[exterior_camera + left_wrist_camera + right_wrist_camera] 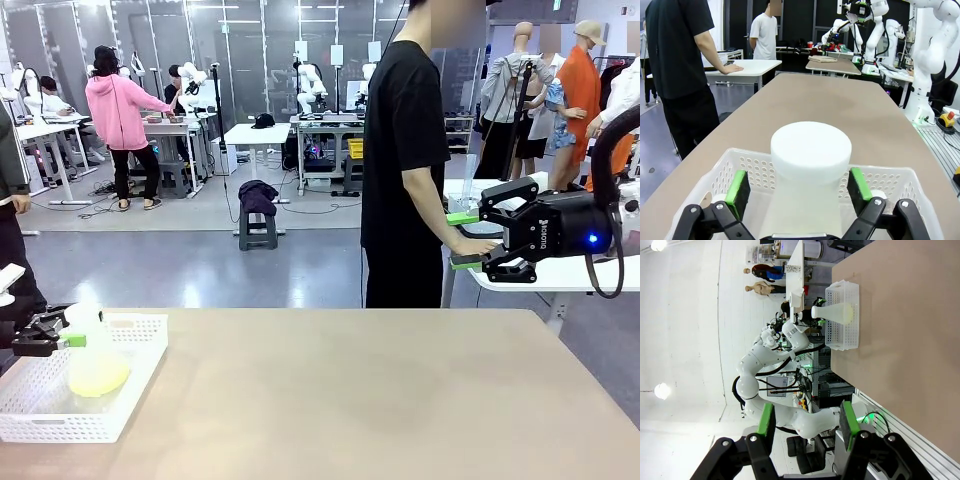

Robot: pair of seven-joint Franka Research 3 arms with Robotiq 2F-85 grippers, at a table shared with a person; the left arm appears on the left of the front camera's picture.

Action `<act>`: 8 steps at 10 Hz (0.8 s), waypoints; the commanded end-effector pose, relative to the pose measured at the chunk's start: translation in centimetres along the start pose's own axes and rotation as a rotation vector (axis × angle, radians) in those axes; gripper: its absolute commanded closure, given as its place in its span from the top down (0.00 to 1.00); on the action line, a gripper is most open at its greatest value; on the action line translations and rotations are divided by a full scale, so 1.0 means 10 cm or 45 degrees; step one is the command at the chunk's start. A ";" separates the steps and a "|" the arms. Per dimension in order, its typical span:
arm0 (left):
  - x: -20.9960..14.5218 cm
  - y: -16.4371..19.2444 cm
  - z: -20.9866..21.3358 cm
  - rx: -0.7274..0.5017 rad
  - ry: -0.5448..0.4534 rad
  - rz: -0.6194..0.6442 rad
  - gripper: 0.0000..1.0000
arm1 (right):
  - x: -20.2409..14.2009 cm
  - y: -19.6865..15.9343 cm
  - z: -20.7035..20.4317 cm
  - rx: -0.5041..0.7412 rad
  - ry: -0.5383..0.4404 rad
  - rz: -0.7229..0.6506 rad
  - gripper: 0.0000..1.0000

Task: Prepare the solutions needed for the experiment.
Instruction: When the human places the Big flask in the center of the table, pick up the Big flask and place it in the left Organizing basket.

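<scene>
At the near left corner of the table [400, 390] stood a white perforated basket [130, 385], and inside it the translucent whitish conical flask [92, 355] stood upright, with the solutions [100, 378] visible as a shallow pale yellow layer at its base. The left gripper [60, 333] was positioned at the flask's neck, coming in from the left edge of the front view. In the left wrist view the green pads [736, 187] stood on either side of the neck just beneath the flask's broad white top [811, 149]; the jaws were spread wider than the neck, with a visible gap on each side, so the claw was apart and not clamped on anything. The remainder of the tabletop ran bare toward the far edge. The right gripper [470, 240] was held in the air above the table's far right part, pointing toward the picture's left, its fingers apart with nothing between them; the right wrist view confirmed the spread, showing both green pads [767, 422] well separated, and beyond them the basket [842, 315] and flask [837, 312] at a distance across the table. Behind the far edge stood a person in a black T-shirt [400, 150], one hand [470, 245] resting on a white side table [560, 270] beyond the main one.
</scene>
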State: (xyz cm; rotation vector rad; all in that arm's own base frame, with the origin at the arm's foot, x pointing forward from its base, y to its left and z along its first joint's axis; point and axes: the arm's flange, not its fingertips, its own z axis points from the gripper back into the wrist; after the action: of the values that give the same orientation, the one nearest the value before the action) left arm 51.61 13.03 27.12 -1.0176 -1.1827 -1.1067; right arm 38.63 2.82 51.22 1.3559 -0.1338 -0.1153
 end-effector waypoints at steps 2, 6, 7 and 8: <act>0.01 0.00 0.00 -0.001 -0.007 -0.005 1.00 | 0.00 0.00 0.00 0.008 0.001 0.006 0.66; 0.00 0.00 0.00 0.000 0.000 0.000 1.00 | 0.00 0.00 0.00 0.008 0.001 0.006 0.66; 0.01 -0.03 0.09 0.019 0.004 -0.003 1.00 | 0.00 0.00 0.00 0.008 0.001 0.006 0.66; 0.03 -0.05 0.16 0.034 0.024 -0.013 1.00 | 0.00 0.00 0.00 0.008 0.001 0.006 0.66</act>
State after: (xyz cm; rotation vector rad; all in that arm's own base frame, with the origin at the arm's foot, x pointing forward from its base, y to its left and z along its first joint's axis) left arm 51.41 13.84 27.18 -1.0040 -1.1873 -1.0968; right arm 38.63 2.82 51.22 1.3559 -0.1338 -0.1153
